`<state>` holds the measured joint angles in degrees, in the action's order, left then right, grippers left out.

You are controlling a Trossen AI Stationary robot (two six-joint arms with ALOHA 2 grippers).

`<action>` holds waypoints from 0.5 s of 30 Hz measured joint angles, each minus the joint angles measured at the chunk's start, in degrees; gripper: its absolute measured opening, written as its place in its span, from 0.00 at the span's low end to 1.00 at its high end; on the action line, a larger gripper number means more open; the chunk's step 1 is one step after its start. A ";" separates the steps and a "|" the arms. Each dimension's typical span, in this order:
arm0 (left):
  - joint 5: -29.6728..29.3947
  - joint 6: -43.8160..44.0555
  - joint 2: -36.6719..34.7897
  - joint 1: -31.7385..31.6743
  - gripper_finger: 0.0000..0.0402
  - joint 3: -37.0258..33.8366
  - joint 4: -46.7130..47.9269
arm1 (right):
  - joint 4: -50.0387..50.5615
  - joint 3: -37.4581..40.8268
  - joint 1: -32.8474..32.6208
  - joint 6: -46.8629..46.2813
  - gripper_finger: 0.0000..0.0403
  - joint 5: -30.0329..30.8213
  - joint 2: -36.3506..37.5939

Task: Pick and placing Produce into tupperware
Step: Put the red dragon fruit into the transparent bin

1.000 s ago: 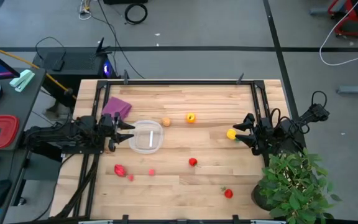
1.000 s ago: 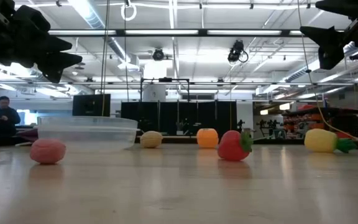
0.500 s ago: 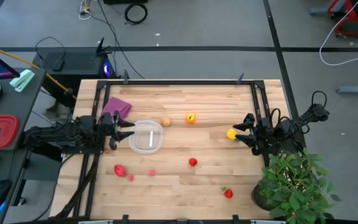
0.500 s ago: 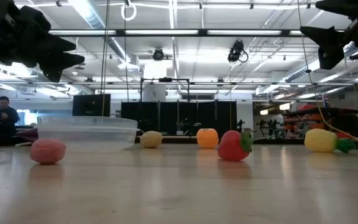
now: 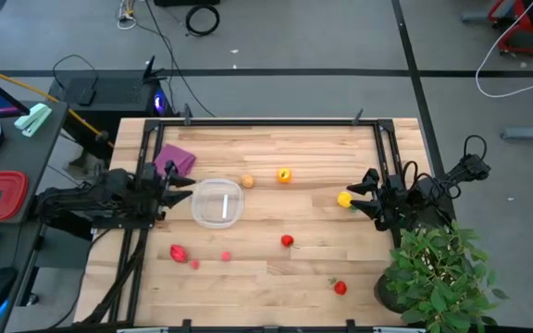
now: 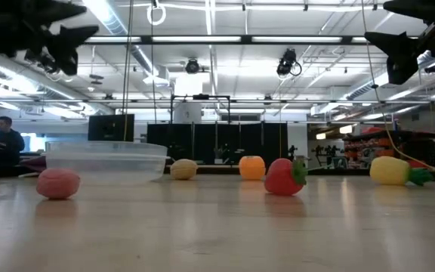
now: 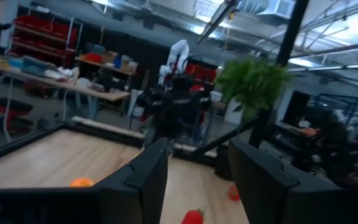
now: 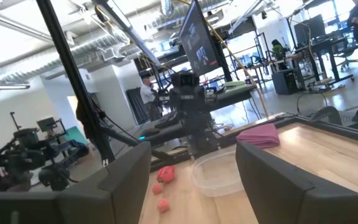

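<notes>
Sitting empty near the table's left side, the tupperware (image 5: 217, 203) is waiting just beside the left gripper (image 5: 179, 183), whose jaws are standing apart with nothing between them. The right gripper (image 5: 366, 191) is hovering at the right edge, jaws likewise apart and empty, with the yellow piece (image 5: 344, 199) just beside its fingertips. The rest of the produce is lying scattered on the wood: a tan piece (image 5: 247, 181) and an orange one (image 5: 284, 175) beyond the tupperware, a red strawberry (image 5: 287, 241) mid-table, a pink ball (image 5: 226, 256) and a red piece (image 5: 178, 252) nearer the front, another red piece (image 5: 340, 288) toward the front right. These toys are probably light and rounded (so liable to roll or squirt out of a pinch); closing across the widest middle of each body looks safest. The purple cloth (image 5: 174, 159) is lying behind the left gripper.
</notes>
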<state>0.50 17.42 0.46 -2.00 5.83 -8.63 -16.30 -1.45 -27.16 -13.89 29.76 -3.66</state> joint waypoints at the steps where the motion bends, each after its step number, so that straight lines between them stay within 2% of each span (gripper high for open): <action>1: 0.37 0.04 0.37 0.00 0.43 1.43 0.71 | 0.00 0.02 0.00 0.04 0.61 0.00 -0.01; 5: 0.43 0.12 4.25 0.00 0.41 8.54 3.16 | 0.01 0.00 0.04 0.49 0.61 0.22 -0.01; 9: 0.70 -0.29 11.67 0.00 0.40 18.87 6.53 | -0.23 0.00 0.04 0.53 0.61 0.30 0.00; 11: 0.89 -1.28 16.42 0.00 0.39 25.35 12.74 | -0.48 0.00 0.04 0.55 0.61 0.28 -0.02; 15: 0.69 -1.25 27.43 0.00 0.39 39.49 31.16 | -0.46 0.00 0.04 0.54 0.61 0.28 -0.02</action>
<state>1.19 16.17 27.89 -2.00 45.33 22.53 -16.75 -1.45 -27.11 -13.35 30.04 -3.68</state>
